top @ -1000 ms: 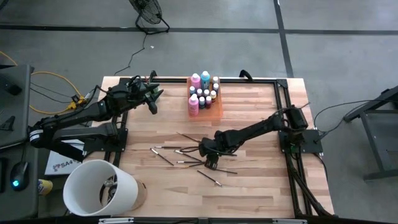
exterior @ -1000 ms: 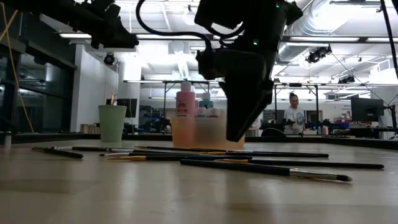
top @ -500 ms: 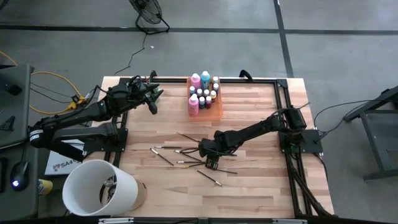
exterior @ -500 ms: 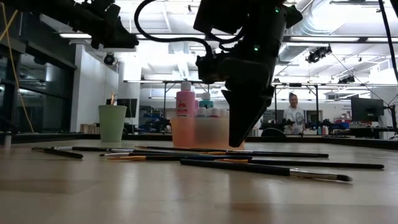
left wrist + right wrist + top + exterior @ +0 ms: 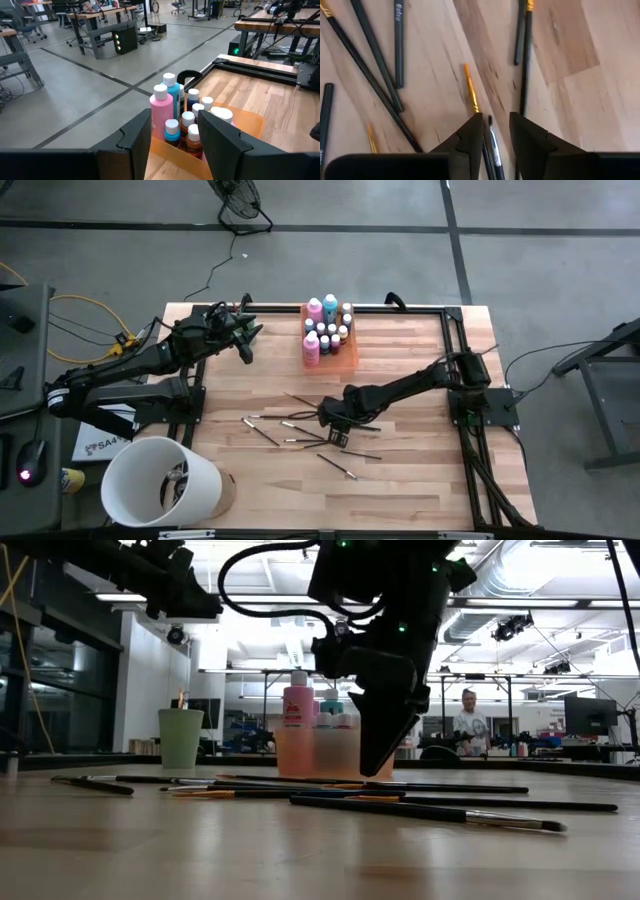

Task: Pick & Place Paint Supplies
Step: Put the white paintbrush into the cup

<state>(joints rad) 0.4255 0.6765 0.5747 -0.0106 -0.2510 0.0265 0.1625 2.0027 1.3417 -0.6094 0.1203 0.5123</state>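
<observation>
Several thin dark-handled brushes [image 5: 290,425] lie scattered flat on the wooden table's middle. My right gripper [image 5: 336,436] points steeply down among them, open by a narrow gap. Its two fingertips stand on either side of one brush's silver ferrule [image 5: 493,142]; whether they touch it I cannot tell. Pink, teal and tiny pale-capped bottles [image 5: 322,325] stand upright in the orange tray [image 5: 347,352] at the far middle. My left gripper [image 5: 245,340] hangs open, high over the far left, facing the bottles [image 5: 172,107] with nothing between its fingers.
A mint-green cup [image 5: 180,737] stands at the far left under my left arm. A large white bucket [image 5: 160,480] sits at the near left corner. Black frame rails [image 5: 455,370] run along the table's right and far sides. Bare wood lies near the front edge.
</observation>
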